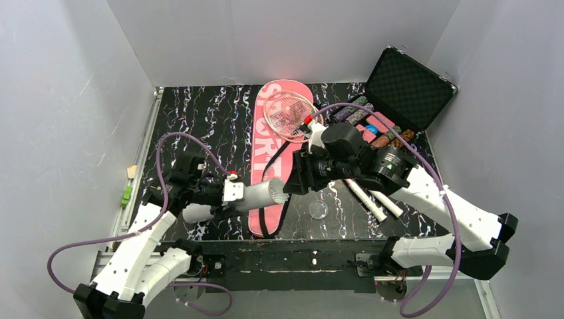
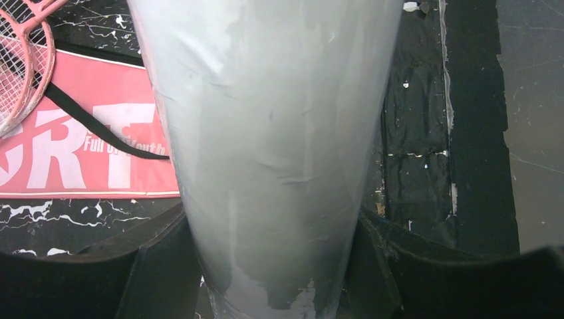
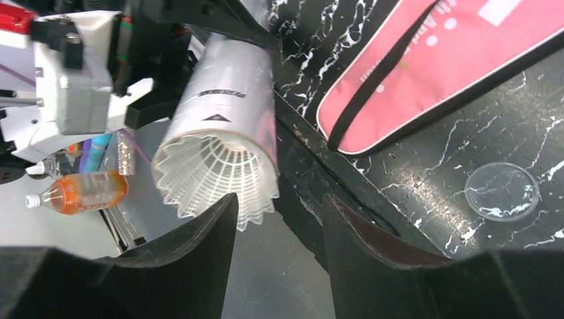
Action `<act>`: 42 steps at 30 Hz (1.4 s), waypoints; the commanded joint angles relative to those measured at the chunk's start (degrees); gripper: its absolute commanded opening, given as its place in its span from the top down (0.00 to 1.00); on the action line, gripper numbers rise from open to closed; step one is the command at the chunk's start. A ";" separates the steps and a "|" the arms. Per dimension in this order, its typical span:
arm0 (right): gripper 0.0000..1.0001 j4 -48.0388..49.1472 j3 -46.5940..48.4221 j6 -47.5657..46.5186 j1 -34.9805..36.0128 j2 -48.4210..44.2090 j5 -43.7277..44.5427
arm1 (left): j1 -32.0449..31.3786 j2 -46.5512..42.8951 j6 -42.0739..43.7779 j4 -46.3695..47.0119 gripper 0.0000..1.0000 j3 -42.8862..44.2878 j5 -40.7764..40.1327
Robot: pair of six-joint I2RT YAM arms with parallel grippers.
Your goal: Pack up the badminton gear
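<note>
The left tool (image 2: 276, 266) is clamped round the white tube (image 1: 258, 194), holding it on its side over the near edge of the desk (image 1: 199, 113), left of centre, with a shuttlecock (image 3: 216, 174) showing its feather skirt at the open mouth. The right tool (image 3: 279, 206) faces that mouth with its jaws apart, gripping nothing. The pink bag (image 1: 269, 159) lies down the middle of the desk, a racket (image 1: 287, 113) resting on its far end, and a clear round lid (image 1: 319, 210) sits by the near edge
</note>
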 commanded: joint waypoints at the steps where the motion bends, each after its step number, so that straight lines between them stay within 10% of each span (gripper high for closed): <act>1: 0.42 5.48 -1.12 1.64 -0.16 -0.31 3.07 | -0.23 -0.81 -0.12 0.18 0.69 1.45 2.40; 31: 0.46 19.36 -12.62 8.09 5.02 3.40 14.67 | -0.24 0.53 -3.59 2.12 0.69 4.00 5.58; 42: 0.22 12.98 -14.02 9.51 2.20 -12.46 21.35 | -0.24 -0.04 -1.99 1.68 0.70 2.04 3.55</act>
